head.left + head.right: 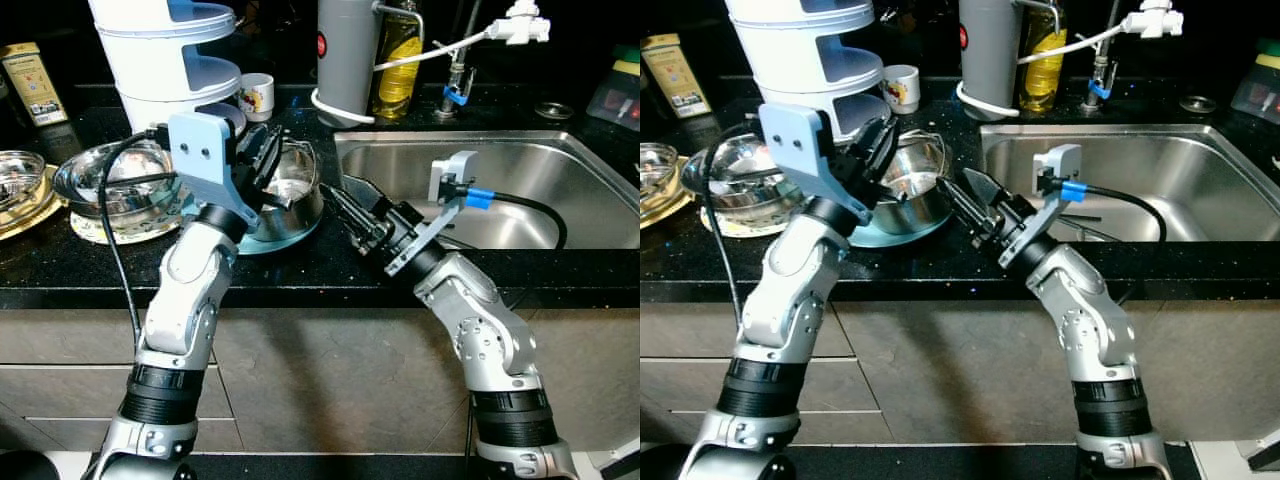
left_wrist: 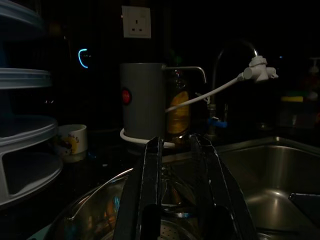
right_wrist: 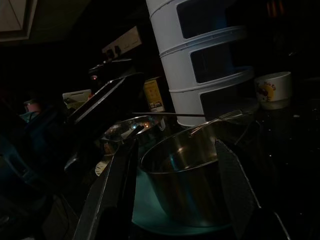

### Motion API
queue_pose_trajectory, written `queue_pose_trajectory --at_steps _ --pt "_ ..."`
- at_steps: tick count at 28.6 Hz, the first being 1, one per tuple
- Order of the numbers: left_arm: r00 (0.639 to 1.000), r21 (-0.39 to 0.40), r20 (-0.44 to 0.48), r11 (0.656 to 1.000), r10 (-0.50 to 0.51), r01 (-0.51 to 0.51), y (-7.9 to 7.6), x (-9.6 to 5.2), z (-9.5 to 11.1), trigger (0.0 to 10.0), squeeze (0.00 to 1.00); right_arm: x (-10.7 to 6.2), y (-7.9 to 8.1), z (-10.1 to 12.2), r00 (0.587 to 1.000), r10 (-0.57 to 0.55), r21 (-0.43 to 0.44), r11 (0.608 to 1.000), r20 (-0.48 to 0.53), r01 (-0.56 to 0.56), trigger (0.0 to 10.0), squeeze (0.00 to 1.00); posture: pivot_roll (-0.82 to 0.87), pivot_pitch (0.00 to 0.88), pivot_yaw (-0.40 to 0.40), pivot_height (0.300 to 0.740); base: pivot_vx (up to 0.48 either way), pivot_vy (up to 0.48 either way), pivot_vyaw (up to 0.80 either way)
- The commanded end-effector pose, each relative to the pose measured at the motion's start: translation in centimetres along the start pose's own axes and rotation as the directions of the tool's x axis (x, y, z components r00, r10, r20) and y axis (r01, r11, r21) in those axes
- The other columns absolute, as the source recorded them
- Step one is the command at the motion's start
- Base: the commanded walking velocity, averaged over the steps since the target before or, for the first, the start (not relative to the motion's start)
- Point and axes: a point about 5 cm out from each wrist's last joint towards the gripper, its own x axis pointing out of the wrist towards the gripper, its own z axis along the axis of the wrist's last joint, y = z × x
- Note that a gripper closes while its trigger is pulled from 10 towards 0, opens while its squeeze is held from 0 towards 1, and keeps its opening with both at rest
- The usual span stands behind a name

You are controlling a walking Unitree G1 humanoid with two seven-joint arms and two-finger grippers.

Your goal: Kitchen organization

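Head view: shiny steel pot [image 1: 908,190] sits on a teal plate [image 1: 880,236] on the black counter [image 1: 900,265], left of the sink [image 1: 1140,180].

Left wrist: left gripper [image 2: 176,165] over the rim, fingers nearly together, nothing held.

Right wrist: right gripper [image 3: 175,165] spread, flanking the pot — rigid, slick; grip the rim.
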Motion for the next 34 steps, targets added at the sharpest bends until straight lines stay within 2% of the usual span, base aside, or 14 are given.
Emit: queue_pose_trajectory --at_steps 1,7,9,13,20,23,24,27,34 --pt "1.0 0.021 0.01 1.0 0.001 -0.002 0.0 0.1 0.5 0.0 0.0 0.2 0.0 -0.1 1.0 -0.001 0.009 1.0 -0.01 0.001 10.0 0.0 0.0 0.0 0.002 0.74 0.0 0.0 0.0" --pt "0.988 0.106 -0.113 0.99 0.105 -0.093 1.3 -0.4 -0.5 0.0 0.0 0.2 -0.1 0.0 1.0 0.007 0.011 1.0 -0.018 -0.006 10.0 0.0 0.01 0.0 -0.001 0.74 0.0 0.0 0.0" --pt "0.987 0.116 -0.116 0.988 0.113 -0.099 1.4 -0.4 -0.5 0.0 0.0 0.2 -0.1 0.0 1.0 0.007 0.01 1.0 -0.017 -0.006 10.0 0.0 0.01 0.0 -0.001 0.74 0.0 0.0 0.0" --pt "0.979 0.251 -0.094 0.955 0.183 -0.155 2.6 -0.4 0.3 0.0 0.0 0.2 0.0 0.0 1.0 0.011 0.019 1.0 -0.012 -0.011 10.0 0.0 0.01 0.0 -0.002 0.74 0.0 0.0 0.0" --pt "0.988 0.223 -0.084 0.969 0.132 -0.11 2.1 0.1 1.5 0.0 0.0 0.1 0.0 0.1 1.0 0.015 0.019 1.0 -0.016 -0.015 10.0 0.0 0.01 0.0 -0.002 0.74 0.0 0.0 0.0" --pt "0.984 0.221 -0.162 0.974 0.079 -0.042 1.7 0.1 1.2 0.0 0.0 0.1 0.0 0.1 1.0 0.018 0.021 1.0 -0.016 -0.018 10.0 0.0 0.01 0.0 0.0 0.74 0.0 0.0 0.0" --pt "0.984 0.221 -0.162 0.974 0.079 -0.042 1.7 0.1 1.2 0.0 0.0 0.1 0.0 0.1 1.0 0.018 0.021 1.0 -0.016 -0.018 10.0 0.0 0.01 0.0 0.0 0.74 0.0 0.0 0.0" --pt "0.967 0.244 -0.235 0.969 0.101 -0.042 2.8 -0.4 1.1 0.0 0.0 0.1 0.0 0.2 1.0 0.021 0.024 0.999 -0.014 -0.021 10.0 0.0 0.01 0.0 0.002 0.74 0.0 0.0 0.0" --pt "0.961 0.224 -0.269 0.975 0.069 -0.008 2.9 -0.3 2.1 0.0 0.0 0.0 0.0 0.1 0.999 0.029 0.036 0.999 -0.013 -0.029 10.0 0.0 0.01 0.0 -0.001 0.74 0.0 0.0 0.0"
